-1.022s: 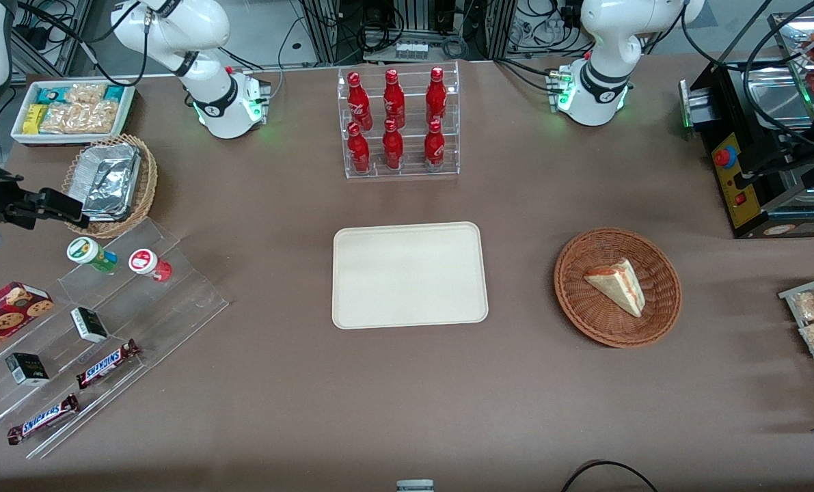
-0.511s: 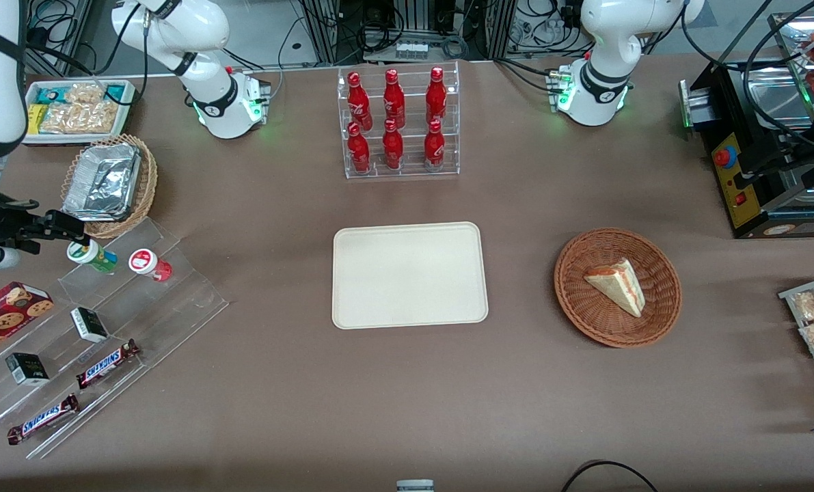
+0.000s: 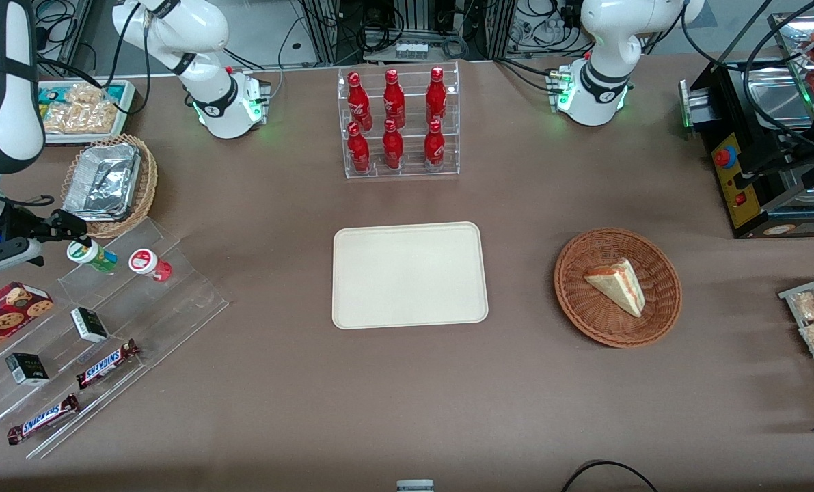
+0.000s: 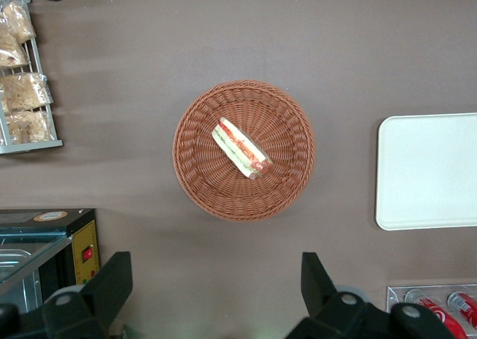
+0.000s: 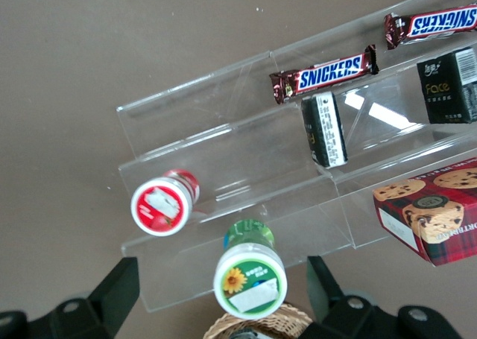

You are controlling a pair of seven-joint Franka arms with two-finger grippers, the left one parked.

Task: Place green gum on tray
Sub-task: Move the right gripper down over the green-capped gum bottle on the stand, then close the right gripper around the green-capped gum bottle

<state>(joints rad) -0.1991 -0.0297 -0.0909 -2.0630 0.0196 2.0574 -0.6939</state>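
Hand [image 5: 222, 298] spread wide, above the green gum [image 5: 250, 276] on the acrylic stand's [image 5: 246, 168] top step. Risk: finger clips the adjacent red gum [image 5: 165, 202], toppling either.

Cream-beige rectangular plastic tray [image 3: 409, 275] sits mid-tabletop [image 3: 283, 383]. Clear acrylic rack of red bottles [image 3: 398, 124] stands farther from the front camera than the tray, near the tabletop's back edge. Round brown wicker basket [image 3: 617, 287] holding a wedge sandwich [image 3: 616, 285] lies beside the tray, toward the parked arm's end.

At the working arm's end: clear stepped acrylic shelf [image 3: 106, 328]. Small green gum canister with white lid [image 3: 89, 254] stands on its top step, the red-lidded canister [image 3: 148, 264] just beside it. Two chocolate bars [image 3: 106, 362] lie on lower steps. End effector [image 3: 72, 232] hovers at the green gum, fingers spread, one on either side of it in the wrist view [image 5: 250, 278].
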